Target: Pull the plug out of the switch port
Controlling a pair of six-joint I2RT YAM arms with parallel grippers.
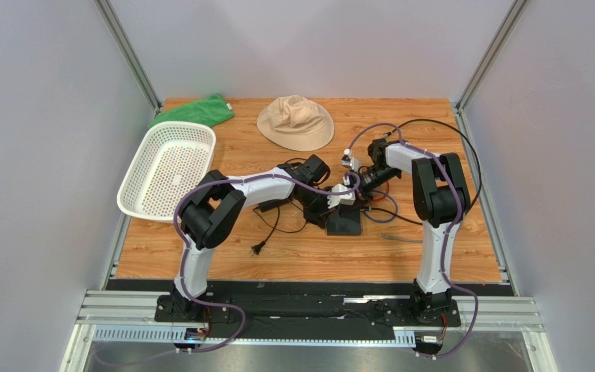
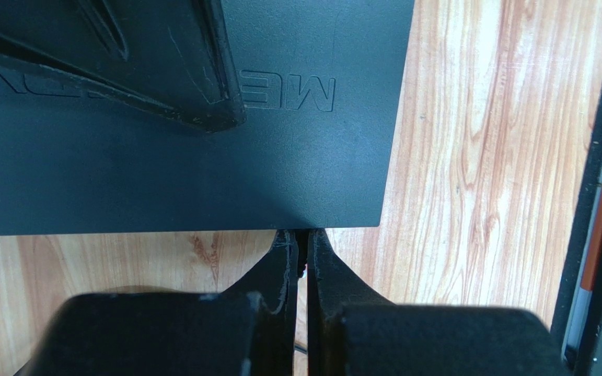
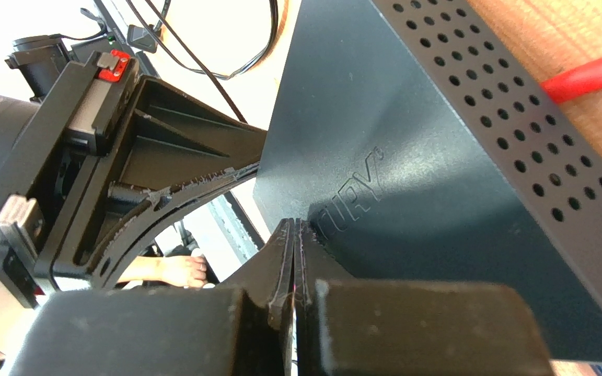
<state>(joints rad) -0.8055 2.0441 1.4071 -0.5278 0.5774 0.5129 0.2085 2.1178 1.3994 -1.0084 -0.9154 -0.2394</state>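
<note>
The switch (image 1: 346,225) is a thin matte-black box lying flat in the middle of the table. Its embossed top (image 2: 202,172) fills the left wrist view, and its perforated side (image 3: 500,117) shows in the right wrist view. My left gripper (image 2: 302,235) is shut, its tips at the switch's near edge. My right gripper (image 3: 295,227) is also shut, its tips against the switch's top face. From above, both grippers meet over the switch, the left gripper (image 1: 330,208) and the right gripper (image 1: 350,188). A red cable (image 3: 587,74) runs beside the switch. The mains plug is visible.
A white perforated basket (image 1: 167,170) stands at the left, with a green cloth (image 1: 192,112) behind it. A beige hat (image 1: 295,122) lies at the back. Black cables with a loose mains plug (image 1: 260,248) trail left of the switch, and a purple cable (image 1: 386,211) loops to its right.
</note>
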